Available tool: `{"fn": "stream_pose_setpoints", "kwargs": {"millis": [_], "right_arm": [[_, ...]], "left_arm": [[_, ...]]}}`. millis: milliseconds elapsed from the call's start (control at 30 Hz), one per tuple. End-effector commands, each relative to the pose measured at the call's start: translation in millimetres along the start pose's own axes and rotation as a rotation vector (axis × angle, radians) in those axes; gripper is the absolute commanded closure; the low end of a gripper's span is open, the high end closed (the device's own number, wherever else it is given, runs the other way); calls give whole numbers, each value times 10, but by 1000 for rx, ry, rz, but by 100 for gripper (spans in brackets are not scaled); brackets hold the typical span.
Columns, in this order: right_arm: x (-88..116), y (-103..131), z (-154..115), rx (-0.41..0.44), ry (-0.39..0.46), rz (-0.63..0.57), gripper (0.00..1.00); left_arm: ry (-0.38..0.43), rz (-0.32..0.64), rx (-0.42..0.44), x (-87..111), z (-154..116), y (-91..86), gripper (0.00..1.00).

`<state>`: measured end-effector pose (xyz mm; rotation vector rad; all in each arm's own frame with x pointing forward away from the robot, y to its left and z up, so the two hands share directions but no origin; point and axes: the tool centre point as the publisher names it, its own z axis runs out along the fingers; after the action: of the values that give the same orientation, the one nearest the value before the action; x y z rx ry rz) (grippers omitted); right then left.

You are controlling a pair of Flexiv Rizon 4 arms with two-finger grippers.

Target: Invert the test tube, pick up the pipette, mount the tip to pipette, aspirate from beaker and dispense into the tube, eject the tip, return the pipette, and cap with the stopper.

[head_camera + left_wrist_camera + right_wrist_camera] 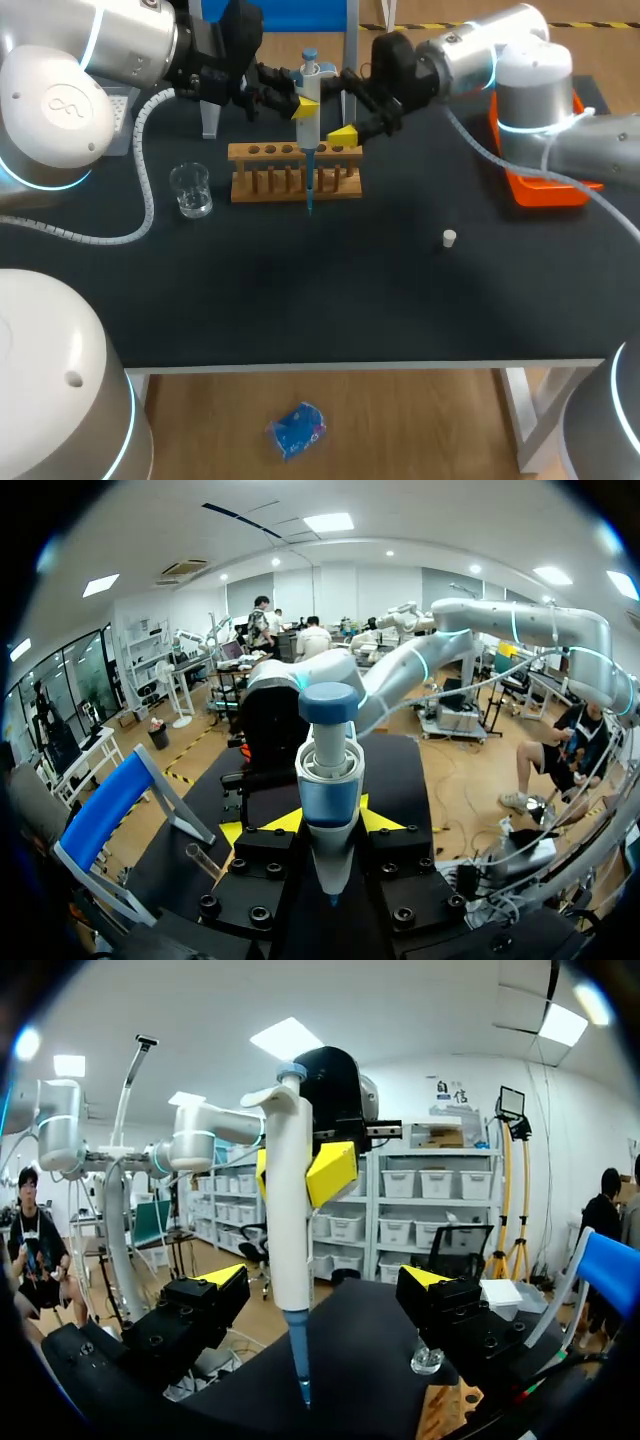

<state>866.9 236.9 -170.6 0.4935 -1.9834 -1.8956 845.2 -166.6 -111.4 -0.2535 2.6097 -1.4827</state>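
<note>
Left wrist view: left end effector (pixel 330 822) pinches the pipette (pixel 328 770) upright between its yellow fingers, gripping the body below the blue plunger cap. Right wrist view: right end effector (pixel 325 1282) is spread wide, with one finger on each side of the pipette's lower shaft and neither touching it. The blue pipette tip (pixel 302 1375) is mounted and points straight down above the tabletop (pixel 350 1350). The test tube (pixel 427 1360) shows its clear rim just under one finger of the right end effector and stands in the wooden rack (pixel 455 1405). Head view: both arms meet over the rack at the back middle of the tabletop. The pipette tip overlaps the rack's front; I cannot tell whether it is in a hole. The beaker (pixel 190 190) stands near the rack on the left arm's side, apart from it. The white stopper (pixel 450 238) lies alone, well apart toward the right arm's side. An orange tray (pixel 545 188) sits at the right edge under the right arm.
</note>
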Motion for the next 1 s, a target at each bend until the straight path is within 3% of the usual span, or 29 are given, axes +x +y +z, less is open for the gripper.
{"fn": "stream_pose_setpoints", "kwargs": {"millis": [33, 333, 1000], "right_arm": [[90, 50, 54, 13, -63, 11, 0], [73, 77, 146, 23, -125, 41, 0], [173, 155, 316, -9, -149, 22, 0]], "left_arm": [[1, 1, 2, -4, -5, 2, 100], [1, 1, 2, -4, -5, 2, 100], [1, 1, 2, -4, -5, 2, 100]]}}
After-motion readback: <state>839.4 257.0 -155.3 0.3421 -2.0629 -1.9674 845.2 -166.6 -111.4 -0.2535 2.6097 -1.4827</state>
